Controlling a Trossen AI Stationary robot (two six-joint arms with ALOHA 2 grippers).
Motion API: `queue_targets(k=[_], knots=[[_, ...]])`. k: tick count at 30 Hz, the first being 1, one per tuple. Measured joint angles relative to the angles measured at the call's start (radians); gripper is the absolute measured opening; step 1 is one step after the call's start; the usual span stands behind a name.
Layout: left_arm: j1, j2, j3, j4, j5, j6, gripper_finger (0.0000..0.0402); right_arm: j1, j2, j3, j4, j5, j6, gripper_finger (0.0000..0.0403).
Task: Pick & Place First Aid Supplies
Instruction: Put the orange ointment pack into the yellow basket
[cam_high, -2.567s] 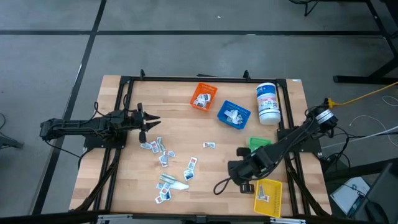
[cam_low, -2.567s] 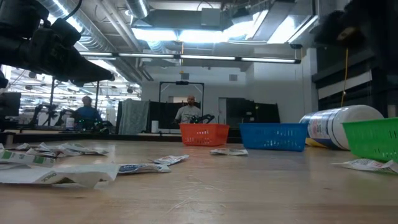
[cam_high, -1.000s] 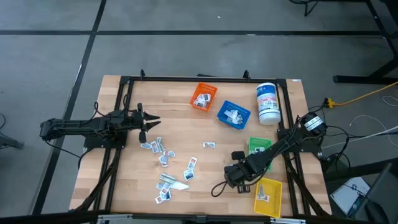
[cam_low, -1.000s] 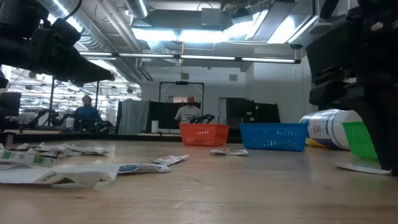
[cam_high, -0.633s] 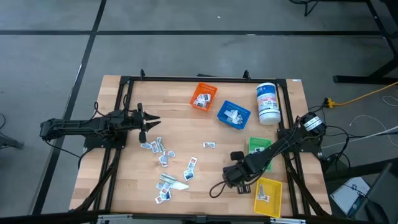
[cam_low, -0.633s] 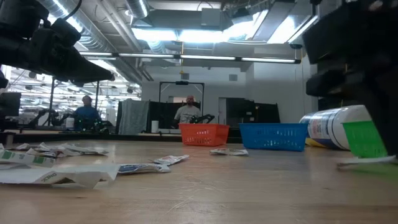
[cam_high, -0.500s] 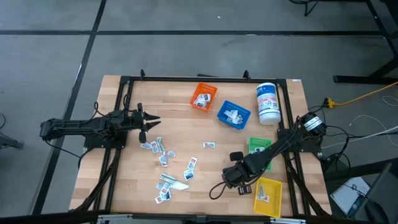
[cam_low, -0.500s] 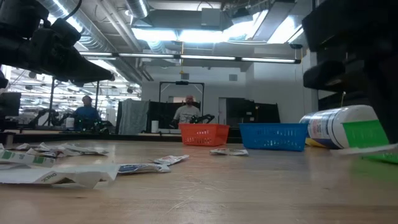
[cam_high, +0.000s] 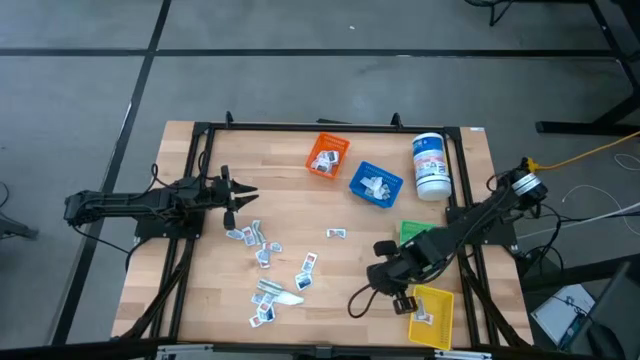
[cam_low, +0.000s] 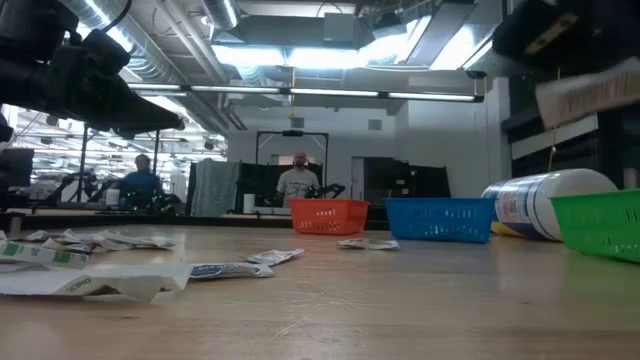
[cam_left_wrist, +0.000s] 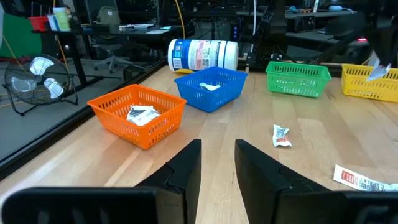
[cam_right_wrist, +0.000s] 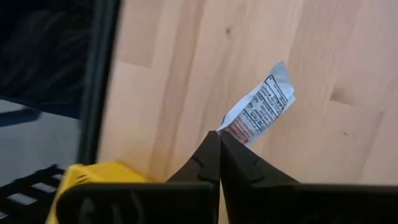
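My right gripper (cam_right_wrist: 219, 138) is shut on a small white packet with red and black print (cam_right_wrist: 260, 106), up in the air between the green bin (cam_high: 418, 232) and the yellow bin (cam_high: 432, 315). The low view shows that packet (cam_low: 588, 94) high above the table. More white packets (cam_high: 265, 262) lie flat on the wood left of centre, and a single one (cam_high: 337, 233) lies near the middle. My left gripper (cam_left_wrist: 217, 163) is open and hovers level over the table's left side (cam_high: 240, 194), beyond the scattered packets. My right gripper pinches the packet by one end (cam_right_wrist: 231, 128) between its two fingertips, coming from above and pointing down. The rest of the packet sticks out past the fingertips. It is lifted clear of the table.
The orange bin (cam_high: 326, 155) and the blue bin (cam_high: 375, 185) each hold packets, and the yellow bin holds one too. A white canister with a blue label (cam_high: 431, 166) lies on its side near the far right corner. Black frame rails run along the table's edges.
My right gripper, shut on the packet that lay on the table by the green bin, has risen and drawn a little toward the table's right edge. The packet has come off the wood and now hangs high in the low view. The left arm has kept still.
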Motion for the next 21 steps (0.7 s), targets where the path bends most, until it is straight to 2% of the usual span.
queue_targets(k=[7, 10, 16, 21], knots=[[0.000, 0.000, 0.000, 0.000, 0.001, 0.000, 0.0091, 0.031, -0.089, 0.000, -0.016, -0.029, 0.071, 0.0005], [0.000, 0.000, 0.000, 0.000, 0.001, 0.000, 0.0091, 0.067, -0.099, 0.000, -0.031, -0.075, 0.134, 0.0003], [0.000, 0.000, 0.000, 0.000, 0.001, 0.000, 0.0092, 0.170, -0.088, 0.000, -0.033, -0.207, 0.305, 0.0006], [0.000, 0.000, 0.000, 0.000, 0.001, 0.000, 0.0091, 0.231, -0.083, -0.036, -0.030, -0.229, 0.470, 0.0006]])
